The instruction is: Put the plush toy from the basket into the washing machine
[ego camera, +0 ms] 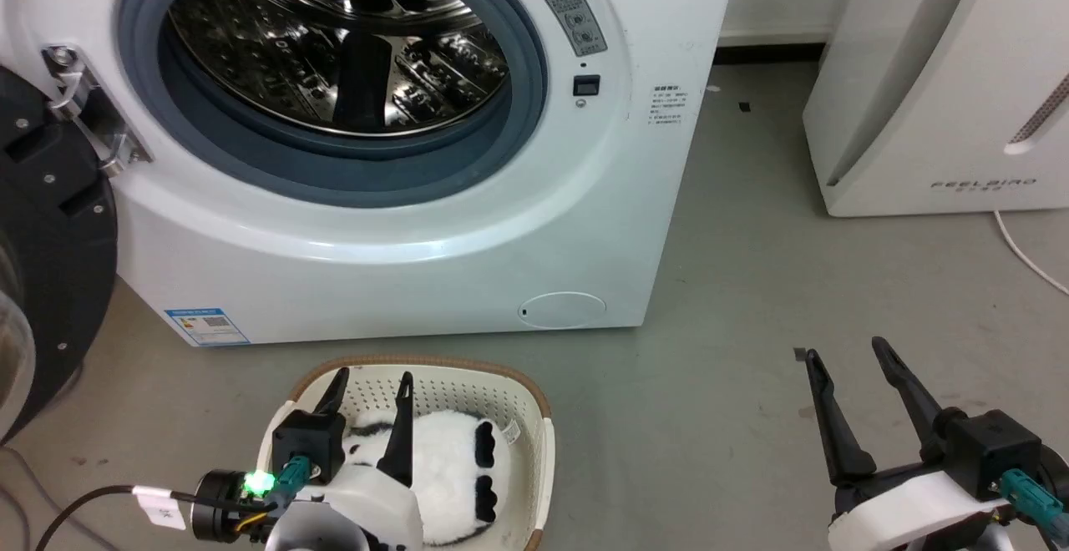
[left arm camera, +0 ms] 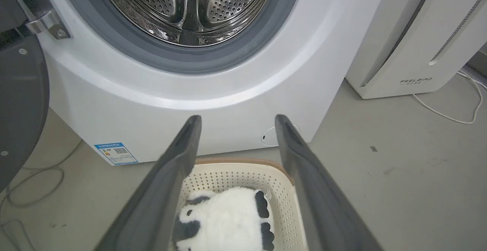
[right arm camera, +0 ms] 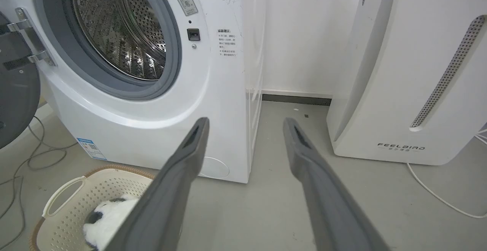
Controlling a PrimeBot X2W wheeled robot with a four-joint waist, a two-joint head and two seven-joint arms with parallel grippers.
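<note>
The plush toy [ego camera: 455, 467], fluffy white with black patches, lies in the cream perforated basket [ego camera: 526, 405] on the floor before the washing machine [ego camera: 468, 225]. The machine's porthole stands open, showing the steel drum [ego camera: 334, 42]; its black-framed door [ego camera: 50, 267] hangs at the left. My left gripper [ego camera: 372, 384] hovers open high above the toy, fingers spread over the basket. In the left wrist view the plush toy [left arm camera: 228, 220] sits between and below the fingers [left arm camera: 171, 175]. My right gripper [ego camera: 848, 356] is open over bare floor to the right, holding nothing. The plush toy [right arm camera: 106, 218] and basket [right arm camera: 64, 205] appear at lower left.
A white slanted appliance marked FEELBIRD [ego camera: 944, 100] stands at the right, with a white cable [ego camera: 1023, 255] trailing on the floor. Grey cables [right arm camera: 34, 159] lie on the floor left of the washer. Grey floor [ego camera: 735, 284] stretches between the machine and the appliance.
</note>
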